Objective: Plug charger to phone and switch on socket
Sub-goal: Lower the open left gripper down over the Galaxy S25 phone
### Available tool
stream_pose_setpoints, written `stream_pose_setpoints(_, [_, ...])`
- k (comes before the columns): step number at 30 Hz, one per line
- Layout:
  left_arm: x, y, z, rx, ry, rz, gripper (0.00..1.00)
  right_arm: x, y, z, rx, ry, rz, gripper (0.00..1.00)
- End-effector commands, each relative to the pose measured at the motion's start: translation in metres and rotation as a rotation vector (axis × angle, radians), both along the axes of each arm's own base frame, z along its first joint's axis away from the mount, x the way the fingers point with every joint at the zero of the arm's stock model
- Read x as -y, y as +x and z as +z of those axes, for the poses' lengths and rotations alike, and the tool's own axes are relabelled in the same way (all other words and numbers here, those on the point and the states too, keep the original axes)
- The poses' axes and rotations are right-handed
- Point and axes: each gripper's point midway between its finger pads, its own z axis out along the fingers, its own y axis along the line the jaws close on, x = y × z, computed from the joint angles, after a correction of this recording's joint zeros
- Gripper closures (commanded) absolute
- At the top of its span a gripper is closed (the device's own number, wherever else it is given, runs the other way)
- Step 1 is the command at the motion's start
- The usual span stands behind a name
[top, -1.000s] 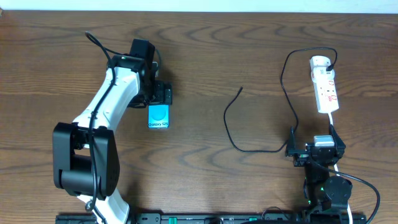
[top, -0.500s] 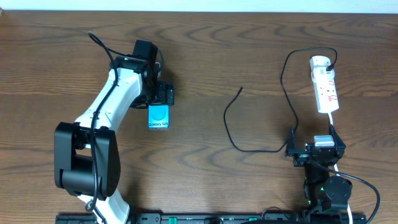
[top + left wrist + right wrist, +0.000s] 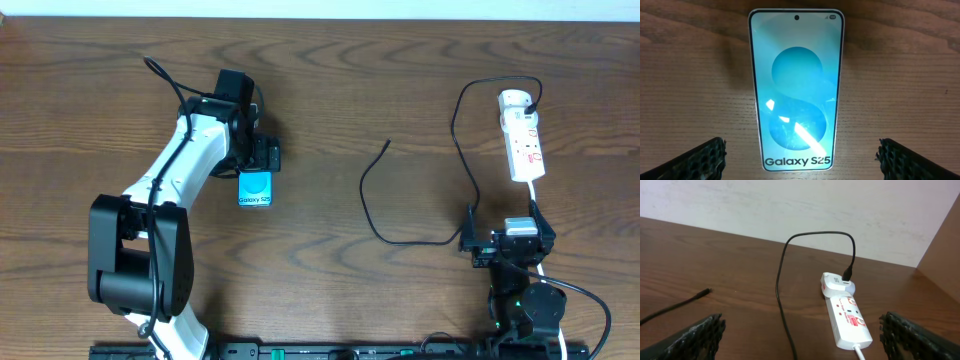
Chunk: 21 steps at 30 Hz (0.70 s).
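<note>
The phone lies flat on the table, cyan screen up with "Galaxy S25" text; it fills the left wrist view. My left gripper is open right above the phone's far end, fingers either side, touching nothing. The charger cable runs from its free plug tip at mid-table in a loop up to the black plug in the socket strip. In the right wrist view the cable, strip and tip show. My right gripper is open and empty, near the strip's white cord.
The white cord leaves the strip's near end and passes under my right arm. A pale wall backs the table's far edge. The brown wooden table spreads between the phone and the cable.
My left arm has barely moved above the phone. The phone, cable, strip and right arm have not moved.
</note>
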Motion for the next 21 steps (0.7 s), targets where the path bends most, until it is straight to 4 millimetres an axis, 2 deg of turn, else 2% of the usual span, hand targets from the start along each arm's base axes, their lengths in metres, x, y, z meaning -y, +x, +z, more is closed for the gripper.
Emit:
stream_pose_setpoints(1, [-0.005,-0.003,-0.009,-0.019,0.031,0.008,0.02,-0.002,0.0,0.0,0.0,-0.01,0.007,0.01])
stream_pose_setpoints(11, [-0.006,-0.005,-0.022,-0.006,0.035,0.012,0.02,-0.002,0.0,0.0,0.001,-0.01,0.007,0.01])
stream_pose_setpoints(21, [-0.005,0.0,-0.022,0.015,0.03,0.012,0.02,-0.002,0.0,0.0,0.001,-0.01,0.008,0.01])
